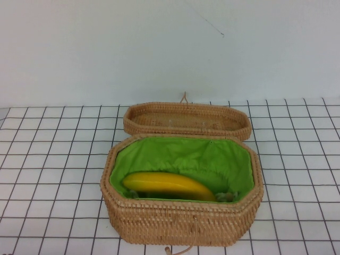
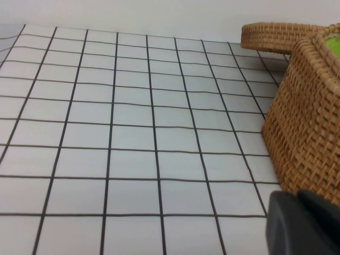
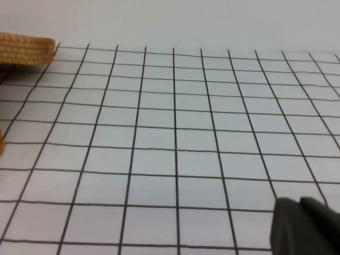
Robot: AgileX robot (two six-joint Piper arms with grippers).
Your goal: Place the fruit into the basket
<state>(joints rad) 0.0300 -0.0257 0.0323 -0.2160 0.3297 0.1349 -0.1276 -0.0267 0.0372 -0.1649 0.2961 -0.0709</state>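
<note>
The yellow banana [image 1: 167, 185] lies inside the deep wicker basket [image 1: 180, 223], on its green lining near the front wall. The basket stands open at the table's middle. Neither arm shows in the high view. My left gripper [image 2: 300, 195] is shut and empty, well above the table just left of the basket's side wall [image 2: 308, 117]. My right gripper [image 3: 300, 202] is shut and empty over bare gridded table to the right of the basket.
The shallow unlined wicker lid [image 1: 186, 119] lies right behind the basket; it also shows in the left wrist view [image 2: 276, 37] and the right wrist view [image 3: 26, 48]. White gridded table [image 1: 53, 159] spreads on both sides.
</note>
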